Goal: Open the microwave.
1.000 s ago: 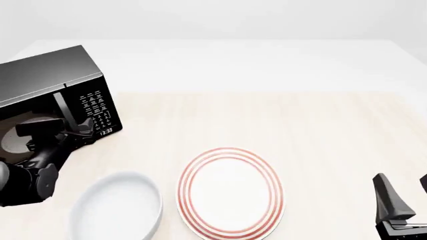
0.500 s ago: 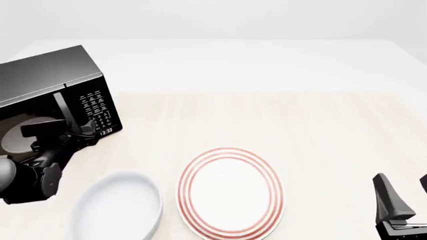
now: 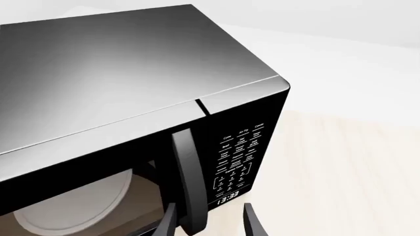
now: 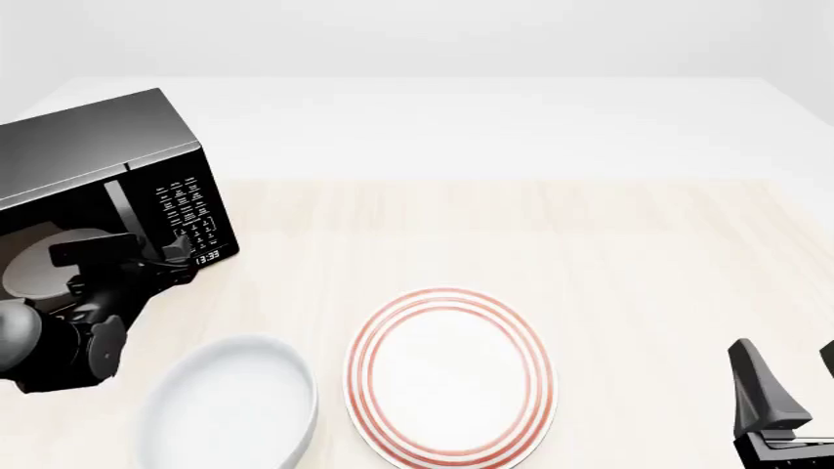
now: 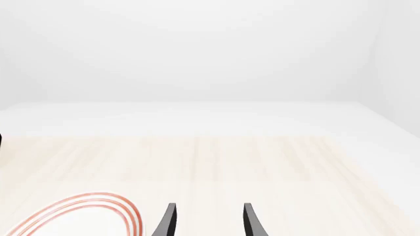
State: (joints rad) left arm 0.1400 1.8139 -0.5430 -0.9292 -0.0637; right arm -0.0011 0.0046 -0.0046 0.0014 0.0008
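Note:
The microwave is a glossy black box at the table's far left, and its door looks closed. Its vertical black handle runs beside the keypad. My left gripper is open at the handle's lower end. In the left wrist view the handle runs down between my two fingertips, and the left gripper straddles it without closing. The white turntable shows through the window. My right gripper is open and empty at the front right; it also shows in the right wrist view.
A white plate with red rings lies at the front centre, and its edge shows in the right wrist view. A white bowl sits to its left, just right of my left arm. The light wooden tabletop stretches to the right.
My left gripper has moved a little to the right. The right arm has not moved.

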